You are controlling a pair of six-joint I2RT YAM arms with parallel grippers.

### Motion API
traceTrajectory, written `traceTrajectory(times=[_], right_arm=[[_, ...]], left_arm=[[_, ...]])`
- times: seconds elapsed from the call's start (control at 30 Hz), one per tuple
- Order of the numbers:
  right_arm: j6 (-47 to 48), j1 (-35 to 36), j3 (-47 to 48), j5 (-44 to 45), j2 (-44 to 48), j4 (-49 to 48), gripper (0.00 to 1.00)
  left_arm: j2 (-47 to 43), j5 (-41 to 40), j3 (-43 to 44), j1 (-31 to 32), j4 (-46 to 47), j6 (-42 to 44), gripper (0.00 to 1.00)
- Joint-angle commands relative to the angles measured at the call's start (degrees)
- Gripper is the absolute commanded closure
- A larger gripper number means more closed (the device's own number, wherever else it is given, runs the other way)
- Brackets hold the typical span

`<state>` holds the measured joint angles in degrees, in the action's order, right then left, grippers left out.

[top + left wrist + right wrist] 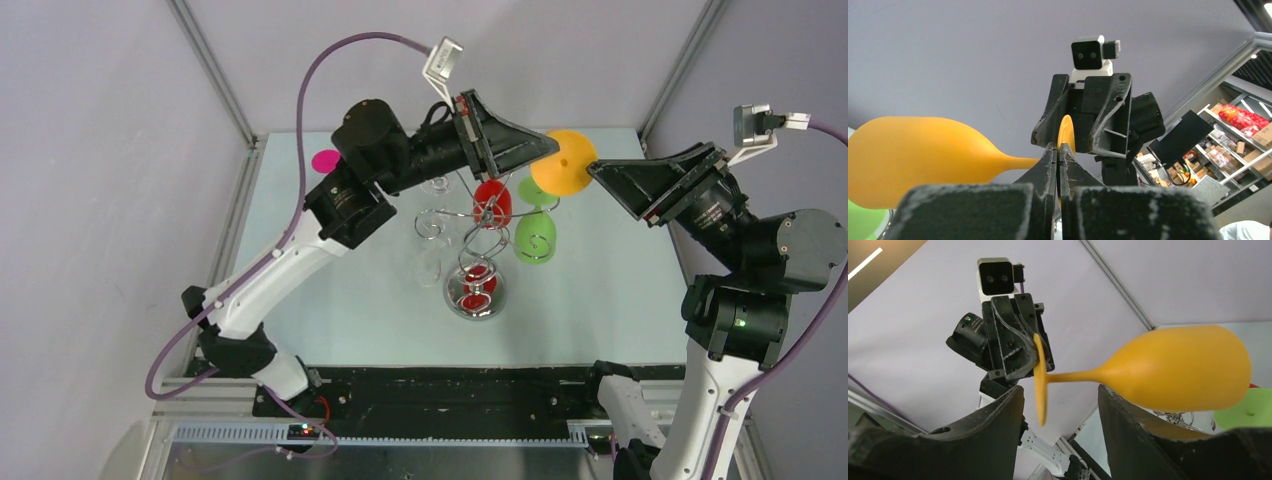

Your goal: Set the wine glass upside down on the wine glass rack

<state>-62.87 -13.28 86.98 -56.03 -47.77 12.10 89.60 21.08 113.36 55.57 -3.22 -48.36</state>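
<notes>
An orange wine glass hangs upside down in the air above the wine glass rack, a chrome wire stand on a round mirrored base. My left gripper is shut on the rim of the glass's foot, with the bowl hanging below it. My right gripper faces it from the right, open. In the right wrist view the stem and foot lie just beyond the gap of the right gripper, untouched, and the bowl reaches over the right finger.
On the rack hang a red glass, a green glass and clear glasses. A pink glass stands upside down on the table at the back left. Grey walls and frame posts close in the back and sides.
</notes>
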Motion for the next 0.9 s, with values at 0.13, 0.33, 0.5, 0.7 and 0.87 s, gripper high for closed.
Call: traceTrajectory(times=[0.13,0.33,0.5,0.7,0.87], right_arm=[[1.28,-0.17,0.71,-1.35,0.50,-1.24,0.45],[1.37,-0.17,0.29,-1.67,0.52,-1.20,0.54],[1.44,-0.17,0.03,-1.68,0.57,-1.28,0.65],[1.34,-0.17,0.03,-1.41,0.69,-1.52,0.80],[1.52,-0.17,-0.23,-0.65,1.06,-1.59,0.91]], left_arm=[[1.51,-0.72,3.00,1.38,-0.69,2.32,1.00],[2.88,-0.27,4.42,1.87,-0.80,2.13,1.00],[3.37,-0.03,5.28,2.20,-0.82,2.13,1.00],[3.36,0.08,5.44,2.35,-0.82,2.57,1.00],[3.56,0.22,5.54,2.36,-0.82,2.79,0.89]])
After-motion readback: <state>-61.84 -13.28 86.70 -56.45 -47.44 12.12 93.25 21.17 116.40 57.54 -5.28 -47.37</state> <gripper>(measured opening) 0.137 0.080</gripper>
